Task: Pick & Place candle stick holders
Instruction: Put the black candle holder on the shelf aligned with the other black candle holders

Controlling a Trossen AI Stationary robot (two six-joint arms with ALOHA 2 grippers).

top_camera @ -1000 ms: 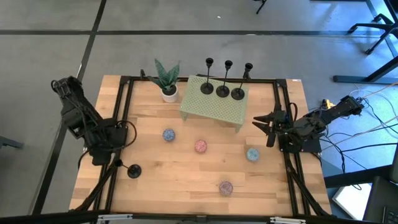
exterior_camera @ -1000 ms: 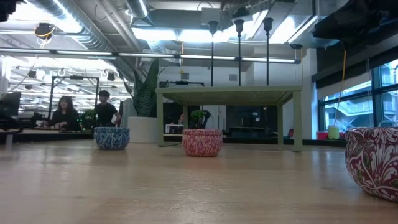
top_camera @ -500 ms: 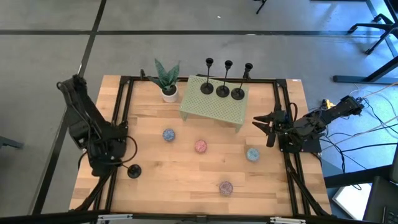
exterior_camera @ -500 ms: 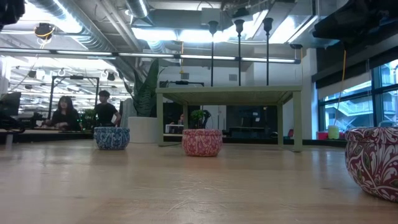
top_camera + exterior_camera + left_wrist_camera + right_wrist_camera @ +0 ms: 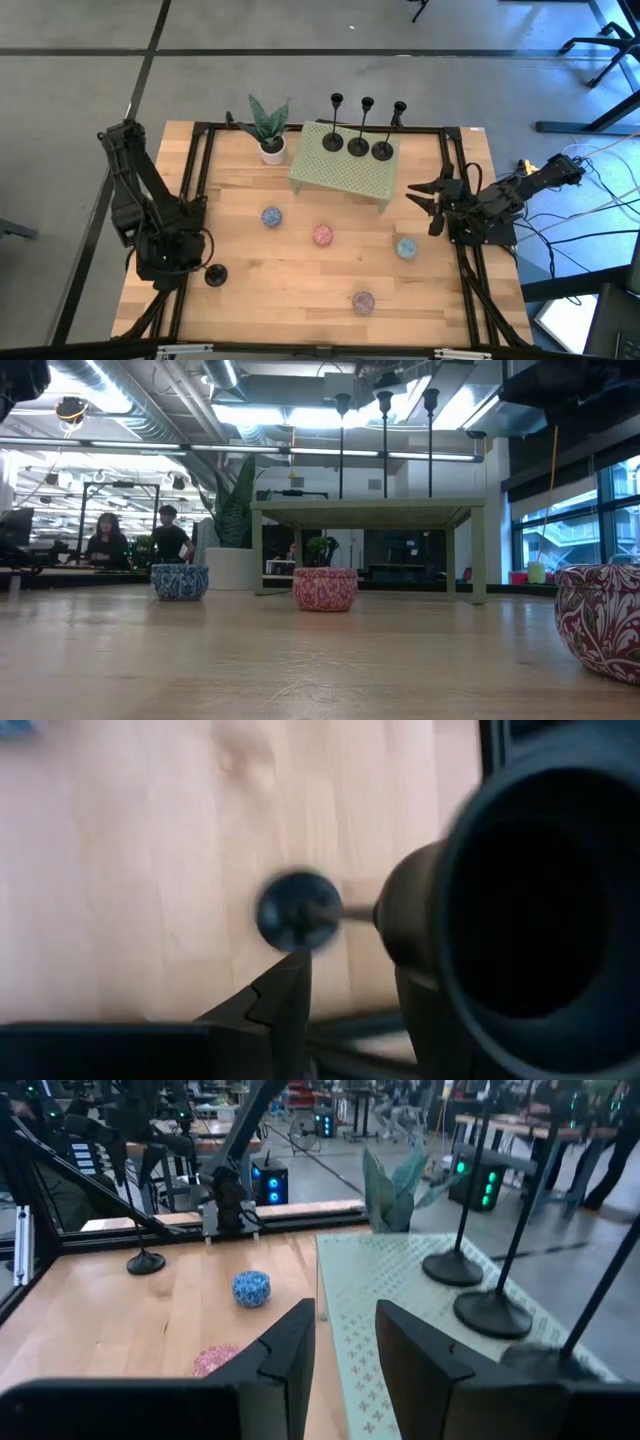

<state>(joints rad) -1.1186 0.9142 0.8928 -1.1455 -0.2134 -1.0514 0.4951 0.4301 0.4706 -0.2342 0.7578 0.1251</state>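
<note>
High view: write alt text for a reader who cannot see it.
Three black holders stand on a green stand; a fourth sits on the wooden table by the left gripper. Four patterned tins lie between the arms, a plant at the back.

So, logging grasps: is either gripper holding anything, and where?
Nothing is held. The left gripper hovers by the lone candle stick holder, not gripping it; the right gripper is empty.

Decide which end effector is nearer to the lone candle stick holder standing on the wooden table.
Left. The left end effector is beside the holder; the right end effector waits across the table beside the green stand.
</note>
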